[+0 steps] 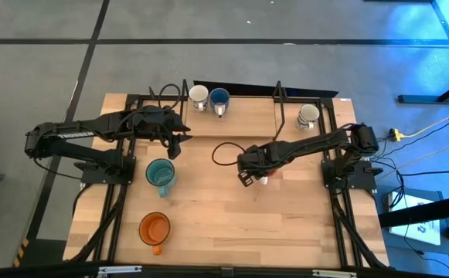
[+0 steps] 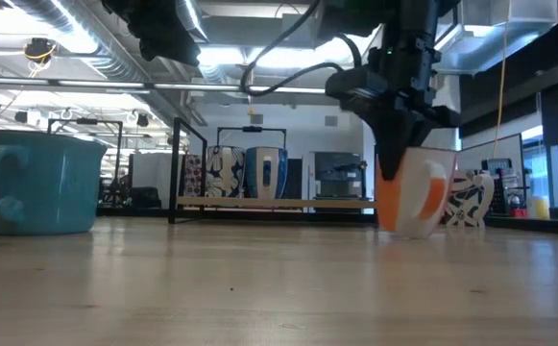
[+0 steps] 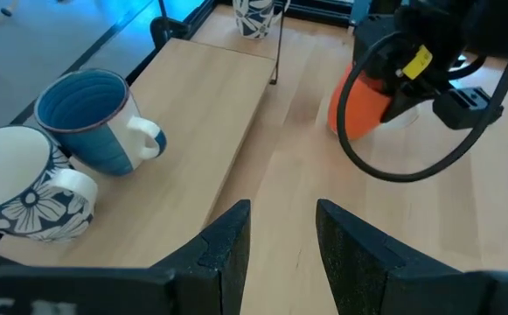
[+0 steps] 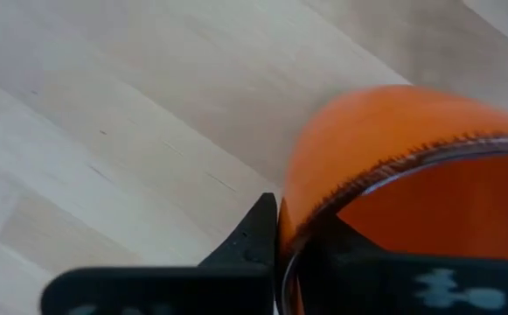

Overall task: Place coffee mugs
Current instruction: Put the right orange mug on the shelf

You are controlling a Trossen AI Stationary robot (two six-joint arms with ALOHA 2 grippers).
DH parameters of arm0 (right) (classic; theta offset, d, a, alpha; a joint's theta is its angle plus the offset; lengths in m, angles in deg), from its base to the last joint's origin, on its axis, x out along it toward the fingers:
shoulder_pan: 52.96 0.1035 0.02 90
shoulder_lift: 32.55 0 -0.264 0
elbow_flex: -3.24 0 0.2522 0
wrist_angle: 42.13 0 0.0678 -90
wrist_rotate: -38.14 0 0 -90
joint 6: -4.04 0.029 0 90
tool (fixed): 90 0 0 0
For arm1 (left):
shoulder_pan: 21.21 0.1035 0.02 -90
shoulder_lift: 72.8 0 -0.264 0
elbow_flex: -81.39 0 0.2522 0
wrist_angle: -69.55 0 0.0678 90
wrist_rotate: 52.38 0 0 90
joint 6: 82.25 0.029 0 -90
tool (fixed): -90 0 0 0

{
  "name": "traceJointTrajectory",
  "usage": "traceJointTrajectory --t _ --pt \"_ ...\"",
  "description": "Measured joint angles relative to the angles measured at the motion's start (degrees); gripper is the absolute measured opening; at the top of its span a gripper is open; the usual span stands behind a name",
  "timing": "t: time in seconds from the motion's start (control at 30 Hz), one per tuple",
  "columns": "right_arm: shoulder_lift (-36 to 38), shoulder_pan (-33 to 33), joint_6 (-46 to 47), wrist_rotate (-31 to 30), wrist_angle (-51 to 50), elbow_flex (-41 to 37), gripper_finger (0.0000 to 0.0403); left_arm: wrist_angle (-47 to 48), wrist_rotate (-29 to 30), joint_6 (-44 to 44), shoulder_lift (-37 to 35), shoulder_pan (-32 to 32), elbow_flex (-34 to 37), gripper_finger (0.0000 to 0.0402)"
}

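Observation:
My right gripper (image 1: 249, 177) stands over the middle of the table, shut on an orange mug (image 2: 415, 192) with a white handle side; from above the gripper hides most of this mug. My left gripper (image 1: 179, 143) hangs open over the table near the raised far board, touching nothing; its fingers (image 3: 227, 245) stand apart. A teal mug (image 1: 160, 174) and a second orange mug (image 1: 154, 228) stand on their bases on the table's left half. A flower-patterned white mug (image 1: 198, 96) and a dark blue mug (image 1: 219, 98) stand on the far board, another white mug (image 1: 308, 115) to their right. My right gripper holds the orange mug by its rim (image 4: 323, 206), one finger (image 4: 254, 236) outside the wall and the other inside the cup. The fingers come from above, pointing down. The mug is tilted, its base (image 2: 403, 229) at the tabletop; whether it is lifted clear I cannot tell.
A raised wooden board (image 3: 210, 96) runs along the far edge, with thin black metal posts (image 1: 280, 104) standing on it. Black frame rails (image 1: 116, 224) run down both sides of the table. A loose black cable (image 1: 222, 150) loops beside the right arm. Bare wood lies on the near right.

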State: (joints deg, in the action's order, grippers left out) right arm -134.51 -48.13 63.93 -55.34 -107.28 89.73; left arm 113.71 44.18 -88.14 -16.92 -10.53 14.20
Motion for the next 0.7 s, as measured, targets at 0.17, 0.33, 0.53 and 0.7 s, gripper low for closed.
traceJointTrajectory --t 0.17,0.33,0.53,0.7 --pt "-0.3 0.0 -0.3 0.5 1.1 -0.2 0.0044 -0.2 0.2 0.0 0.0 0.0 0.0 0.0126" --pt "-0.4 0.0 -0.3 -1.1 1.0 -0.3 0.0091 -0.1 0.8 0.0 0.0 0.0 0.0 0.0126" --pt "1.5 0.0 -0.6 -2.1 0.3 -0.3 0.0152 -0.1 1.5 -0.2 0.0 0.0 0.0 0.0126" --pt "6.8 0.0 -0.6 -3.0 0.3 -0.3 0.0184 -0.1 1.5 -0.4 0.0 0.0 0.0 0.0126"
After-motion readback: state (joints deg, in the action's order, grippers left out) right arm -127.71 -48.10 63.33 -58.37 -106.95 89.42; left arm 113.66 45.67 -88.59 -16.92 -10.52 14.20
